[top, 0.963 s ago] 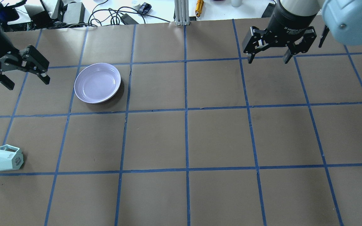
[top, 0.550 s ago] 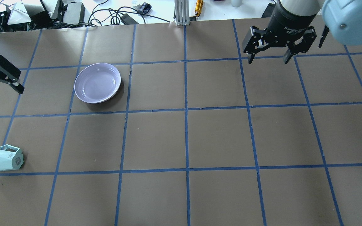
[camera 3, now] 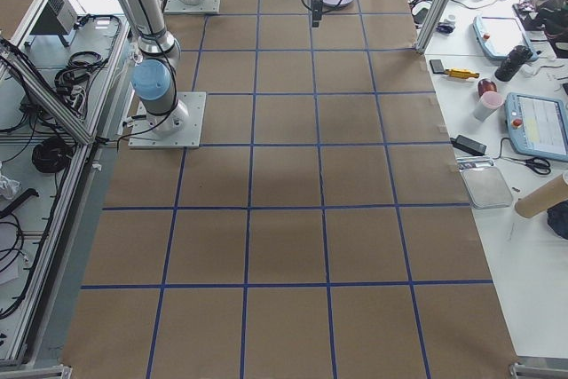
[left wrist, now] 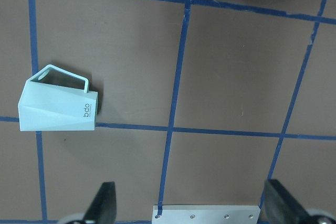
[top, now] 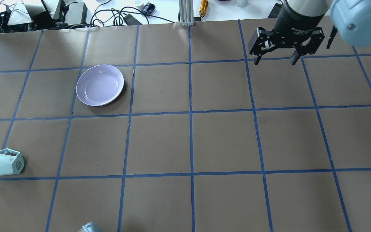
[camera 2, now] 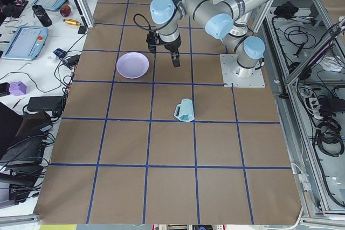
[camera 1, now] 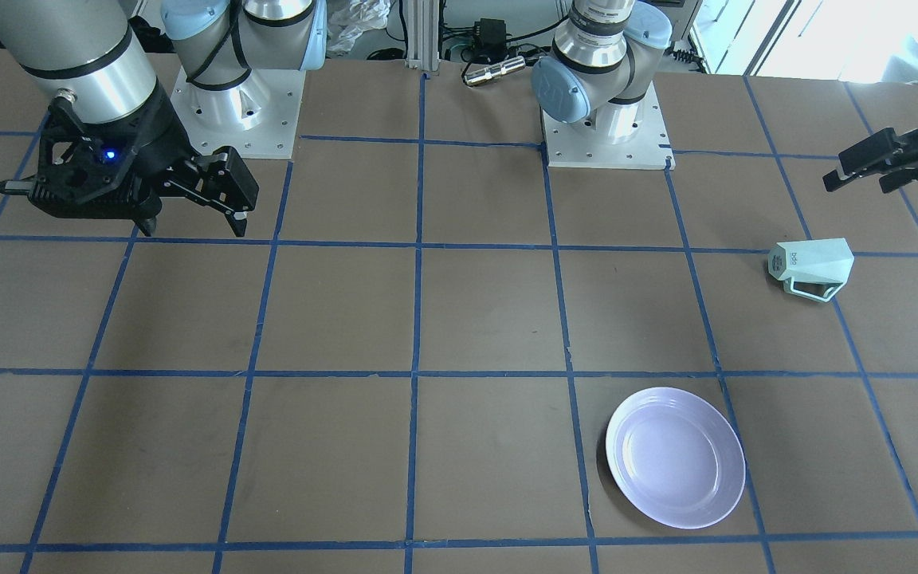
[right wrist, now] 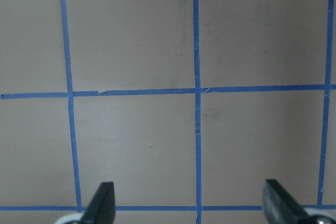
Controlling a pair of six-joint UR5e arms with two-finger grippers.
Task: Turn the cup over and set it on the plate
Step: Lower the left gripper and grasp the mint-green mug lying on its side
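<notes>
1 cup on side, "bdo" txt near base end

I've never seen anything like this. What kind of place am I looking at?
Most likely a robotics research lab. A left arm and a right arm are bolted to a table taped into a blue grid, and the side bench holds a control tablet and loose cables.

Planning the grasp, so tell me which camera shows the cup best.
The left wrist-mounted view: the cup lies on its side there, large and unobstructed, with its handle and lettering clear. The overhead and front-facing views show it smaller; exterior left shows it tiny. Exterior right and the right wrist view do not show it.
</notes>
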